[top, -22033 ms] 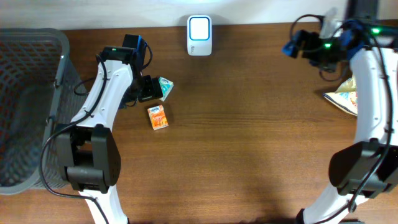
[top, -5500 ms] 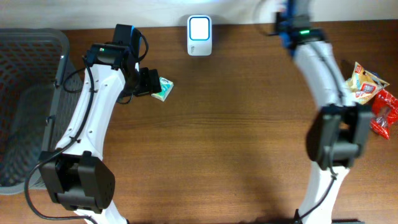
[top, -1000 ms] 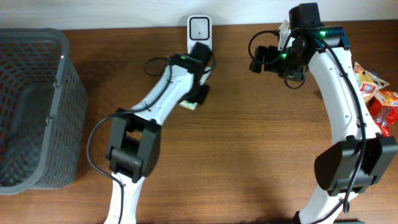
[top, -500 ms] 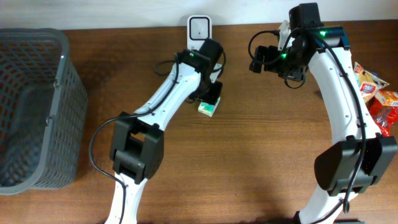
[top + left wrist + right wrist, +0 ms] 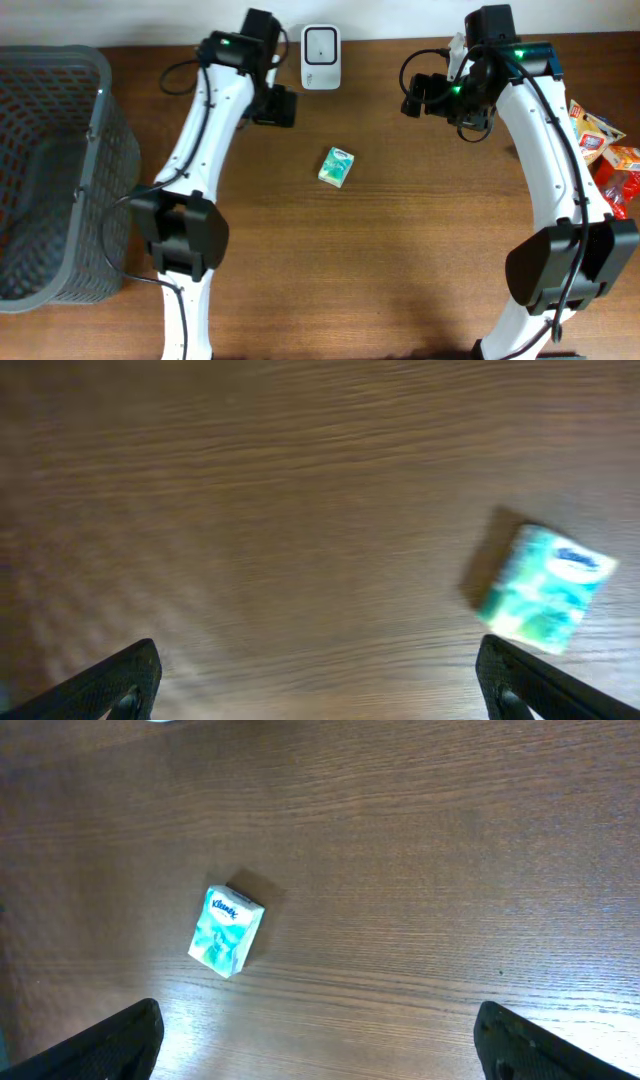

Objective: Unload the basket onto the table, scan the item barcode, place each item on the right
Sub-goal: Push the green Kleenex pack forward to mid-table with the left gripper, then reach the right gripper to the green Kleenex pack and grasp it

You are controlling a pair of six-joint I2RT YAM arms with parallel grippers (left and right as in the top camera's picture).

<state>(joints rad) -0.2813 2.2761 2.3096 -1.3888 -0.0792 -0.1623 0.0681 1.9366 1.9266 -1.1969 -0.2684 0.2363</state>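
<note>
The item, a small green-and-white tissue pack (image 5: 337, 167), lies flat on the brown table, free of both grippers. The white barcode scanner (image 5: 320, 44) stands at the back edge, above and a little left of the pack. My left gripper (image 5: 275, 105) hangs open just left of the scanner. In its wrist view the left gripper (image 5: 318, 672) holds nothing and the pack (image 5: 545, 590) lies off to the right. My right gripper (image 5: 424, 96) is open to the right of the scanner. Its wrist view shows the right gripper (image 5: 318, 1025) empty and the pack (image 5: 227, 931) at left.
A grey mesh basket (image 5: 101, 95) fills the table's left side. Several snack packets (image 5: 598, 140) lie at the right edge, behind the right arm.
My left gripper opened and let go of the pack, which now lies on the table. The left arm swung back and left, away from it. The right arm moved earlier and is now still.
</note>
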